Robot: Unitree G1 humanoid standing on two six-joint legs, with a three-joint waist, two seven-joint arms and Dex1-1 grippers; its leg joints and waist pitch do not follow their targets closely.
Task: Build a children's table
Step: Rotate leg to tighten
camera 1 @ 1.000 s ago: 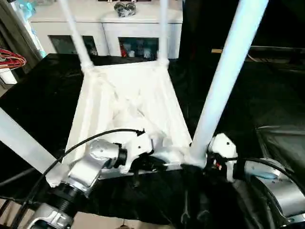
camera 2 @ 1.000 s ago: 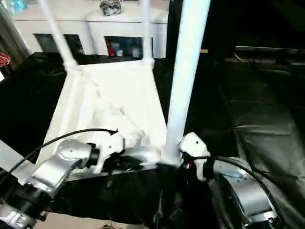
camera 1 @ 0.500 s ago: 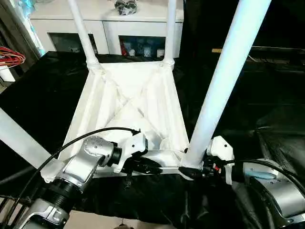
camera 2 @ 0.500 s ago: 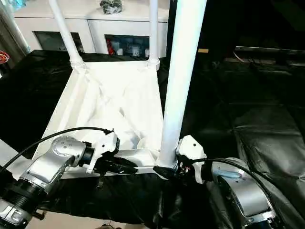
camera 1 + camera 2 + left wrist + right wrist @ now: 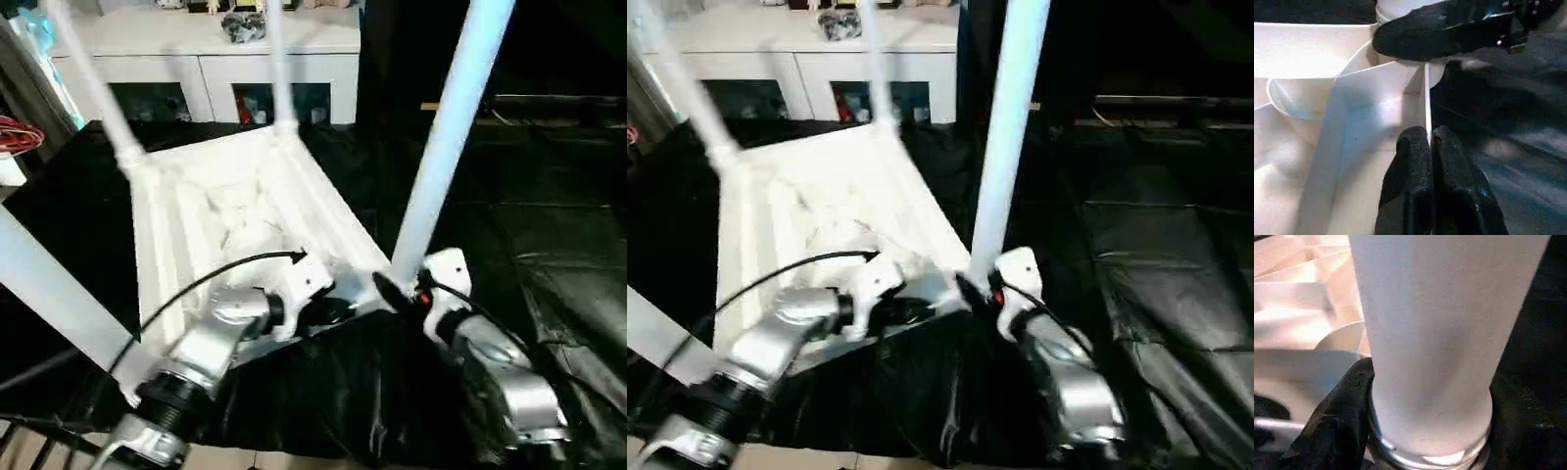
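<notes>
Left wrist view: left gripper (image 5: 1428, 147) jaws pinching thin rim of upturned children's table (image 5: 230, 211) on black surface (image 5: 549, 196). Right gripper (image 5: 387, 291) jaws clasping base of leg (image 5: 446, 137) standing between them at near corner socket.

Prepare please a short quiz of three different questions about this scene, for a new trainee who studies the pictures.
1. True or false: the children's table lies with its legs pointing up.
2. What does the left gripper pinch? A) a cable B) the thin edge of the tabletop C) a leg
3. Fill in: the right gripper is closed around the base of the near right ___.

Key: 1 true. 2 B: in the left wrist view the fingers are shut on the thin white rim. 3 leg: the right wrist view shows black fingers on both sides of it, just above its socket.
</notes>
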